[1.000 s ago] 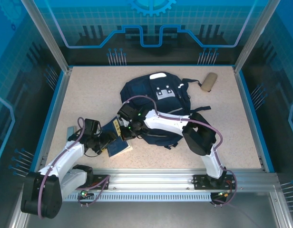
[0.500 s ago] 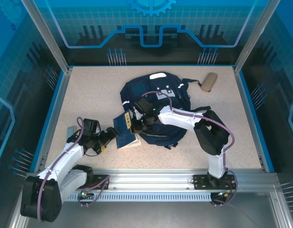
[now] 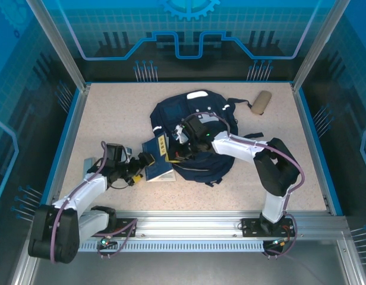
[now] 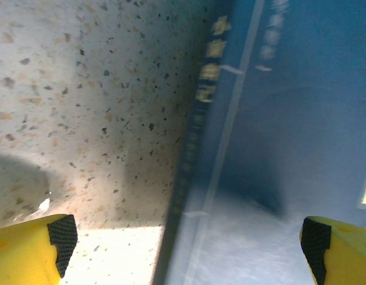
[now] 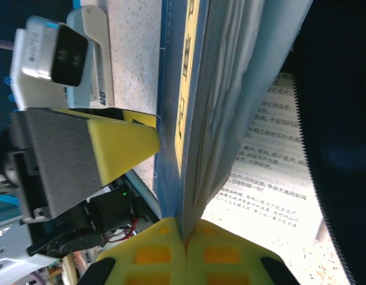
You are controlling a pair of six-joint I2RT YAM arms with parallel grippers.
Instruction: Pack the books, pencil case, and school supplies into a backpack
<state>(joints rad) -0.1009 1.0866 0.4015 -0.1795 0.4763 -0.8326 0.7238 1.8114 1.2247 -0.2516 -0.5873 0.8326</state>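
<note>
The navy backpack [image 3: 192, 127] lies mid-table. My right gripper [image 3: 178, 155] [image 5: 185, 234] is shut on the bottom edge of a navy book [image 3: 154, 147] [image 5: 171, 89] with a yellow title label, holding it on edge just left of the backpack [image 5: 343, 119]. Its pages fan apart. Printed pages of the same book [image 3: 162, 173] [image 5: 272, 166] lie flat beneath. My left gripper [image 3: 142, 161] [image 4: 189, 243] stands open at the book's left edge; a navy cover [image 4: 302, 107] and a dark spine with gold print [image 4: 208, 59] lie between its fingers [image 4: 58, 237]. The tan pencil case [image 3: 261, 102] rests at the far right.
A small pale flat item [image 3: 88, 163] sits left of my left arm. Blue-rimmed walls [image 3: 308, 136] enclose the speckled table [image 3: 111, 113]. The left arm's yellow finger [image 5: 120, 142] and camera [image 5: 58, 53] stand close beside the held book.
My right gripper has raised the navy book on edge and carried it right, towards the backpack. My left gripper has followed slightly to the right along the book.
</note>
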